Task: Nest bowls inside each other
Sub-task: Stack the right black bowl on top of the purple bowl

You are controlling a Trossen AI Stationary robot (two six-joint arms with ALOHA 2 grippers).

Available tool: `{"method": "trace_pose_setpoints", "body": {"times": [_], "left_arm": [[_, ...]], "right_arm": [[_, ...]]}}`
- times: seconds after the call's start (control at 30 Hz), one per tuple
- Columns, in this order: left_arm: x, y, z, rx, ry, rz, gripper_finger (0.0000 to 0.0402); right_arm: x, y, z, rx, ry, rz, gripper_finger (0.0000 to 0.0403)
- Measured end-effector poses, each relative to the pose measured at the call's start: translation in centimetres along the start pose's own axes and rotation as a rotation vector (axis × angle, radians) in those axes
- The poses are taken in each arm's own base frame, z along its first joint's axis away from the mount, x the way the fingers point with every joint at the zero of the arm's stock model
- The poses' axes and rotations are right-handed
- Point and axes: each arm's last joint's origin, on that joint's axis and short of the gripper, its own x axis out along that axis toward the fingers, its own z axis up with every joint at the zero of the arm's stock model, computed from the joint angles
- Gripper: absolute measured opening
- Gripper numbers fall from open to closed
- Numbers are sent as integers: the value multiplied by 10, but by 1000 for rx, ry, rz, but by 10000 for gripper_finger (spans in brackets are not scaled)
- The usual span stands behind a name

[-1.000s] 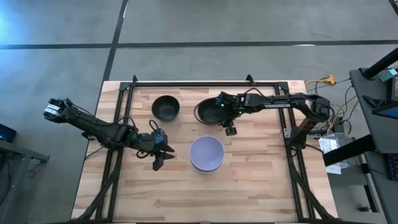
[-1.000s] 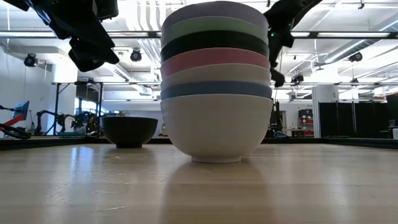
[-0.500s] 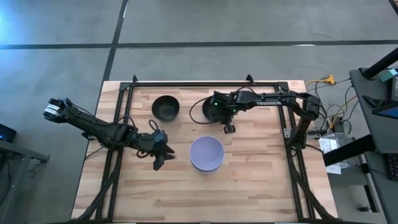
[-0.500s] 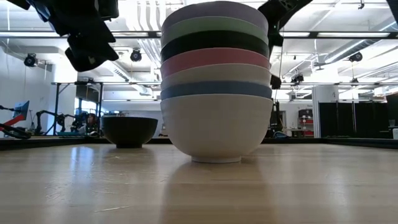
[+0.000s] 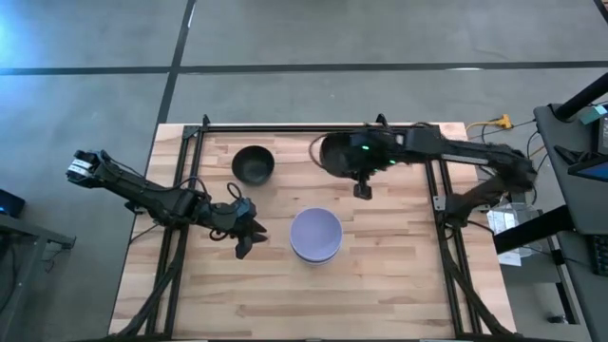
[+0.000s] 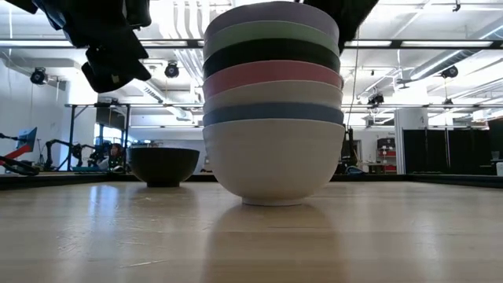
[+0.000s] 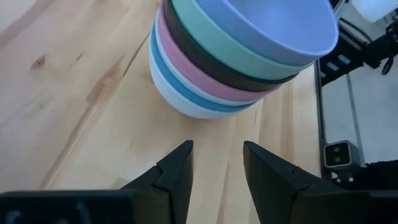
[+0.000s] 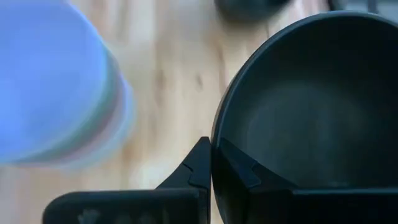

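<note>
At the far right-centre of the wooden counter, the right gripper holds a black bowl up off the surface, fingers pinching its rim, one inside and one outside per the right wrist view; held black bowl fills most of that view. Near centre of counter sits the nested stack of bowls, lavender bowl on top. Low view shows stack order from top: lavender, green bowl, a black one, pink bowl, white bowl, blue bowl, bottom white bowl on counter. Second loose black bowl rests alone at far left-centre, well apart from stack; also seen in low view behind left of stack. Left gripper hovers just left of the stack, fingers spread and holding nothing; left wrist view shows both fingers apart, pointing at stack base.
</note>
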Motion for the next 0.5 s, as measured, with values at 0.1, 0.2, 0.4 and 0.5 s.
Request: {"method": "trace_pose_setpoints", "body": {"times": [0.1,0.2,0.4,0.5], "left_arm": [[0,1,-1,59,6,6,125],[0,0,-1,100,13,-4,125],[-5,-3,-2,98,88,-128,125],[-8,-4,-2,131,96,-164,125]], "right_arm": [[-30,27,5,40,-191,39,9],[-51,55,10,100,-440,132,9],[-63,108,21,209,-948,328,9],[-53,138,25,146,-1003,321,9]]}}
